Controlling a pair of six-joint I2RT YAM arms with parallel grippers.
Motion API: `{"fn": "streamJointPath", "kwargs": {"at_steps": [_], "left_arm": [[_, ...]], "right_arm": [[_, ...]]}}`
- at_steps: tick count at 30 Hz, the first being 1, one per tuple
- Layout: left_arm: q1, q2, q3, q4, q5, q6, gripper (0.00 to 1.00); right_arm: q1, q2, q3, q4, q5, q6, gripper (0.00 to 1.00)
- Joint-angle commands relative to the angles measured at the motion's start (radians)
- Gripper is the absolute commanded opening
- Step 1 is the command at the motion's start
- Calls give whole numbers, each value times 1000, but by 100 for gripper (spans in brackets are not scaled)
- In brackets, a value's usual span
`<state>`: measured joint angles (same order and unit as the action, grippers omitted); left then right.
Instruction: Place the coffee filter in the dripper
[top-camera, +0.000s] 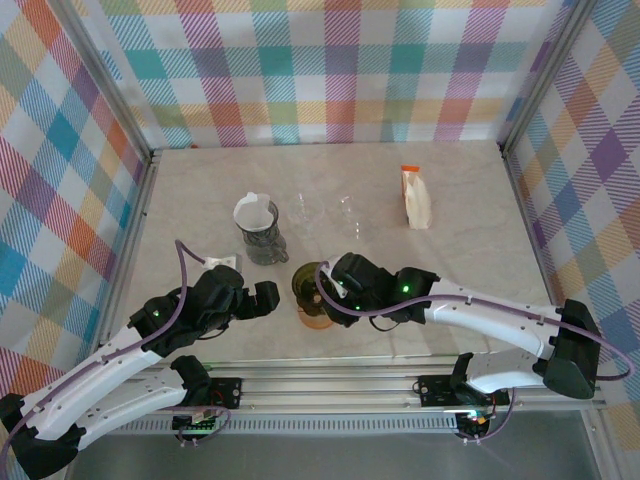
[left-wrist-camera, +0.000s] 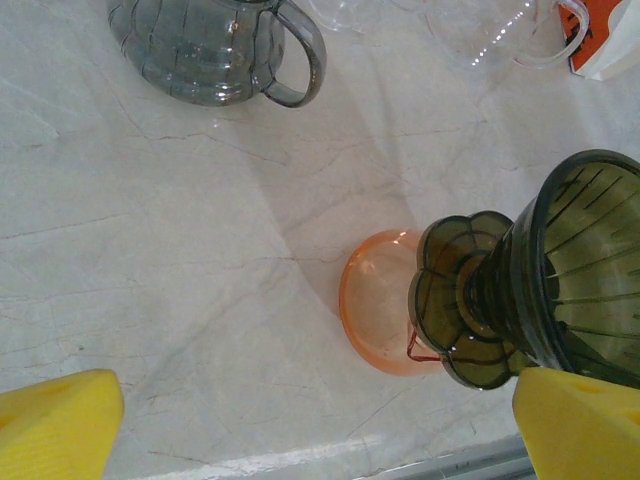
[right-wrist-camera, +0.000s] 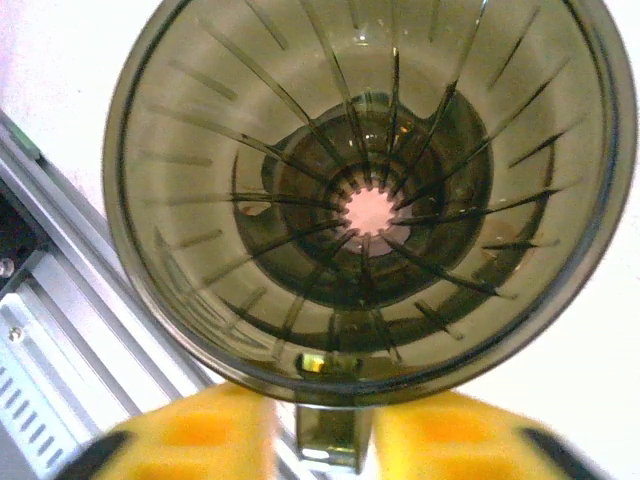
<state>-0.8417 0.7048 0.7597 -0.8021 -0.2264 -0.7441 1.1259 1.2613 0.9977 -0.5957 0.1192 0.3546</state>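
Right claw (right-wrist-camera: 325, 435), grip impossible to tell, flanks the handle (right-wrist-camera: 335, 450) of the dripper (right-wrist-camera: 370, 200) perched on an orange dish (left-wrist-camera: 372, 300); left claw (left-wrist-camera: 315, 425) spread.

Brightly, evenly lit from above. Soft, pale shadows across the marble table (top-camera: 200, 200). Small glints on the clear glass cup (left-wrist-camera: 485, 45). Blurred, out of focus at the yellow fingertips (right-wrist-camera: 190, 435); crisp on the dripper (right-wrist-camera: 200, 150) ribs.
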Motion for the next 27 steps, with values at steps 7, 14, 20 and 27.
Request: {"fn": "streamJointPath", "kwargs": {"at_steps": [7, 14, 20, 27], "left_arm": [[11, -9, -12, 28, 5, -9, 100], [13, -14, -8, 22, 1, -11, 100], [14, -45, -1, 13, -30, -18, 100], [16, -38, -38, 48, -4, -26, 100]], "right_arm": [[15, -64, -10, 43, -10, 14, 77], [14, -113, 19, -42, 114, 39, 82], [-118, -187, 44, -69, 223, 28, 81], [-603, -46, 91, 27, 69, -69, 60]]}}
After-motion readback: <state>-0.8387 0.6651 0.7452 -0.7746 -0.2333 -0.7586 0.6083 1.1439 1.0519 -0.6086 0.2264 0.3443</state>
